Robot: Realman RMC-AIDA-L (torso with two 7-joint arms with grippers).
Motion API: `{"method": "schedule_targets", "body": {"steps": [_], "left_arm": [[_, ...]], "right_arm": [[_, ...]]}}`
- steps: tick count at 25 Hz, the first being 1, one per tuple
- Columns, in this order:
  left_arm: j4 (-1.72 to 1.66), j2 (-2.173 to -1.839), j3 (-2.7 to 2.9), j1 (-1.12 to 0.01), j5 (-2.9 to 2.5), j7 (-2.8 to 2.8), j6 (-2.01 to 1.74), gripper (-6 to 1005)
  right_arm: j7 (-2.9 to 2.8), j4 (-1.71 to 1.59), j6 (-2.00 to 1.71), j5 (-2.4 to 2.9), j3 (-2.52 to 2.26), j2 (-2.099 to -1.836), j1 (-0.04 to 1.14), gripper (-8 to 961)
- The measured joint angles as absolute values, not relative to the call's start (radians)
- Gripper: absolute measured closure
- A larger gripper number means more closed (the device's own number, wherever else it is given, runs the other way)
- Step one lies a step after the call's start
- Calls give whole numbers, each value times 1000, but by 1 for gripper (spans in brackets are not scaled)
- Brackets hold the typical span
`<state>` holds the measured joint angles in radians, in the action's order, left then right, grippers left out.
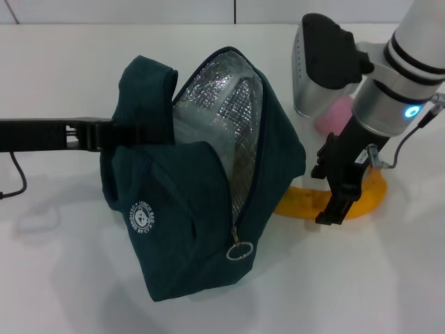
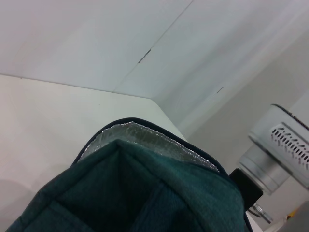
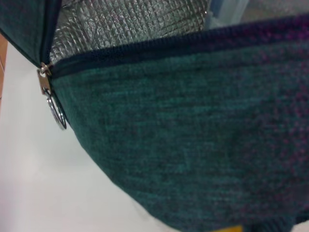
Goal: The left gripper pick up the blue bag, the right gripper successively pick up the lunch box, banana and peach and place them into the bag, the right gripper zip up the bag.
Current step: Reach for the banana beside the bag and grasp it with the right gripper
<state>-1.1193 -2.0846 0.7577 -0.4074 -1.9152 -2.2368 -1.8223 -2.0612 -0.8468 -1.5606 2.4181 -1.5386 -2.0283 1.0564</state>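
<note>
one banana (image 1: 306, 203) | between blue bag (image 1: 188, 229) and right pincer (image 1: 341, 202)

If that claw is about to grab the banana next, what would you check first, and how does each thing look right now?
1. Blue bag open, foil lining showing: ok.
2. Left gripper at the bag's handle, propping it up: ok.
3. Right gripper directly above the banana: ok.
4. Its fingers around the banana: cannot tell.
5. Lunch box already inside: ok, a clear container shows.
6. Peach waiting behind the arm: ok.
</note>
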Motion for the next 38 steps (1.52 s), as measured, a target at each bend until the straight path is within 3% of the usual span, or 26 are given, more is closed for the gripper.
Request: {"method": "schedule_targets", "body": {"steps": [21,26,29,38], "left_arm": [[-1097,-2085,758,-429,-1916,-2237,-1822,960],[-1097,-2085,758,-432,-1916,-2237,-1822,960],[-1097,-2085,758,-432,-1916,-2237,-1822,960],[-1097,-2085,758,-433,-1916,-2237,-1822,960]], "right_arm": [[-2060,-774,-1475,2362,-1612,-2028,1074,111],[-2061,-763,-1464,2361,-1615,-2028,1074,159],[-2061,-762,-1462,2361,-1615,-2028,1074,296],[-2059,-748,-1461,2361,-1626,-2028,1074,385]]}}
